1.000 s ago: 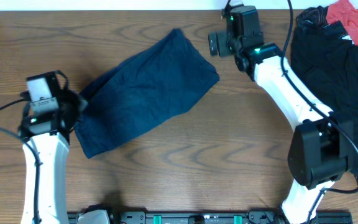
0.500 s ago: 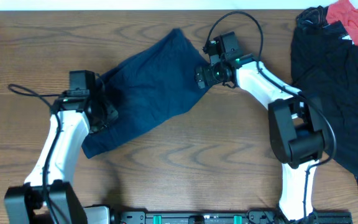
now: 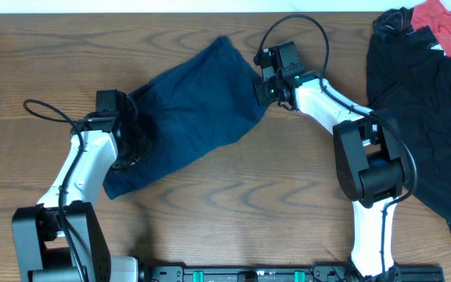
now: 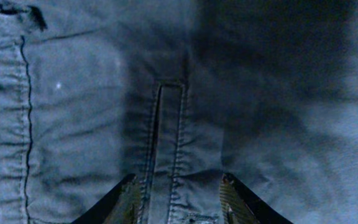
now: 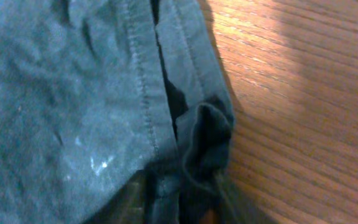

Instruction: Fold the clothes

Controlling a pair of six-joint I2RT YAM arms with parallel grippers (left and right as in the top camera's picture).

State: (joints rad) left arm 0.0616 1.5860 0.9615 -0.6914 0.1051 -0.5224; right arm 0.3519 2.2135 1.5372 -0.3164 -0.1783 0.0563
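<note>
The blue garment [image 3: 186, 117] lies spread on a slant across the left middle of the wooden table [image 3: 249, 204], one corner toward the far edge and the other end toward the left arm.

From overhead, both arms reach in to it. The left gripper [image 3: 129, 135] is over its lower left part and the right gripper [image 3: 265, 90] is at its right edge, but the fingers cannot be made out from there.

The left wrist view shows what the overhead hides: a stitched belt loop [image 4: 166, 137] lying flat on the cloth and running down between the two fingers [image 4: 124, 202]. They stand partly open on either side of it, with nothing pinched.

The right wrist view shows the doubled hem [image 5: 166, 81] at the cloth's edge, with bare wood just beside it. A bunched corner [image 5: 207, 143] of that hem rises between the blurred fingertips [image 5: 132, 199]. They have a gap between them, but whether they grip the cloth I cannot tell.

Well apart, at the table's right end, sits a pile of clothes [image 3: 421, 78], mostly black, with a red piece [image 3: 445, 23] on top at the back.
</note>
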